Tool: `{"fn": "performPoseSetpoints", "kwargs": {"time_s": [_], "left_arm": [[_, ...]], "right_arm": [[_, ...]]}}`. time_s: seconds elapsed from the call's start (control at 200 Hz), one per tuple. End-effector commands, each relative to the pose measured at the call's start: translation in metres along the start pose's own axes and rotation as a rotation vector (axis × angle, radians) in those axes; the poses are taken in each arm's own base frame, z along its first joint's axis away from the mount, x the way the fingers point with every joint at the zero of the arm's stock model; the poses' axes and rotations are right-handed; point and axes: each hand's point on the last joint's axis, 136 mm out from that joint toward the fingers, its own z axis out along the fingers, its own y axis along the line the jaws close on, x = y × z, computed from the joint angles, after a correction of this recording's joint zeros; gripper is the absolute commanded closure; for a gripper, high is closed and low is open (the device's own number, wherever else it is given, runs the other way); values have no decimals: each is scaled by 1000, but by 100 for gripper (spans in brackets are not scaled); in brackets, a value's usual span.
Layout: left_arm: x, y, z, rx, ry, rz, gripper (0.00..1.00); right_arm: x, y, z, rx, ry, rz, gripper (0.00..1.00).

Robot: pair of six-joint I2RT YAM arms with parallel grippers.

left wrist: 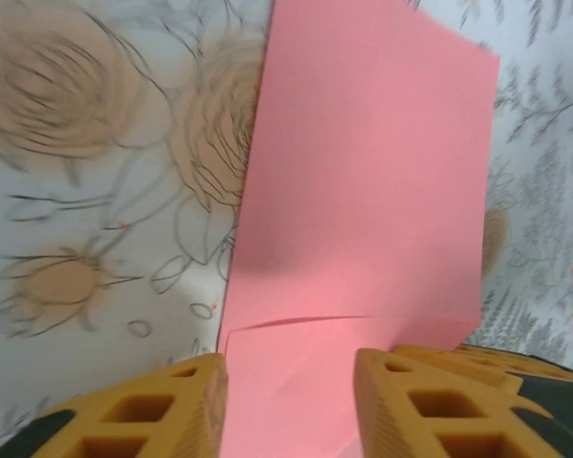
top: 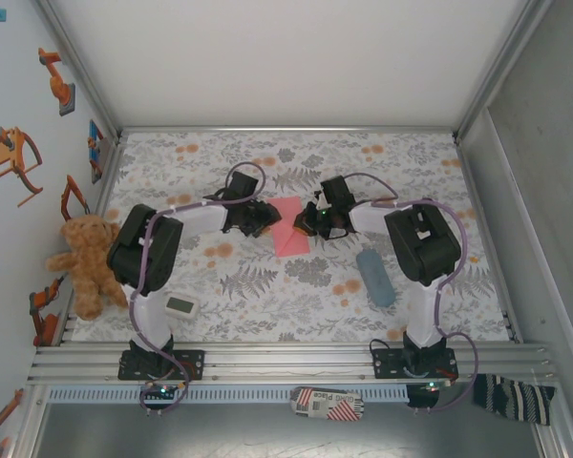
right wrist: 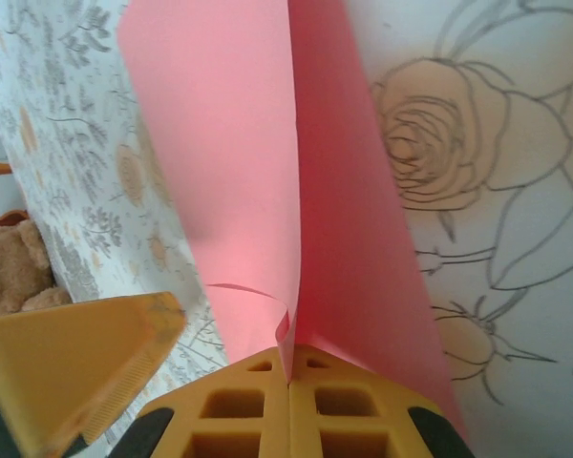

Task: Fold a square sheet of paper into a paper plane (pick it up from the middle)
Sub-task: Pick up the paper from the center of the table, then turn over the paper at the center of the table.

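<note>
The square sheet of paper (top: 291, 229) is salmon pink and lies part-folded on the floral cloth between both grippers. In the right wrist view, my right gripper (right wrist: 288, 370) is shut on the near edge of the paper (right wrist: 229, 162), and one half stands up along a centre crease. My left gripper (left wrist: 288, 382) is open, its yellow fingers (left wrist: 172, 401) standing apart on either side of a lower flap of the paper (left wrist: 363, 172). From above, the left gripper (top: 258, 218) is at the sheet's left edge and the right gripper (top: 315, 221) at its right edge.
A grey-blue oblong pouch (top: 374, 277) lies right of centre, in front of the right arm. A teddy bear (top: 91, 262) sits against the left wall. A small white box (top: 181, 305) is near the left arm's base. Metal frame rails line the near edge.
</note>
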Motion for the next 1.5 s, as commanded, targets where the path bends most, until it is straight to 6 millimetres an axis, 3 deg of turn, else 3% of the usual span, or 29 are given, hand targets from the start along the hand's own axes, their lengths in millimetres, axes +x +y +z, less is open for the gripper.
{"fn": "performPoseSetpoints", "kwargs": {"time_s": [0.0, 0.165, 0.416, 0.651, 0.806, 0.961, 1.102, 1.497], "left_arm": [[-21, -8, -42, 37, -101, -6, 53], [-32, -14, -81, 131, -189, -2, 40], [-35, -73, -157, 439, -335, 109, 8], [-27, -106, -179, 595, -312, 125, 1], [-21, -127, -180, 664, -267, 152, 0], [-18, -149, -184, 752, -248, 196, 3], [-21, -155, -188, 786, -267, 211, 9], [-20, -157, -191, 798, -277, 238, 44]], "right_arm": [[-8, 32, -16, -64, -58, -92, 100], [-20, 72, -42, -138, -126, -212, 100], [-37, 156, -104, -367, -218, -331, 100], [-36, 209, -146, -581, -209, -327, 100], [-31, 225, -159, -653, -191, -331, 100], [-27, 227, -162, -661, -175, -328, 100], [-25, 226, -164, -664, -171, -320, 100], [-23, 222, -165, -658, -159, -311, 100]]}}
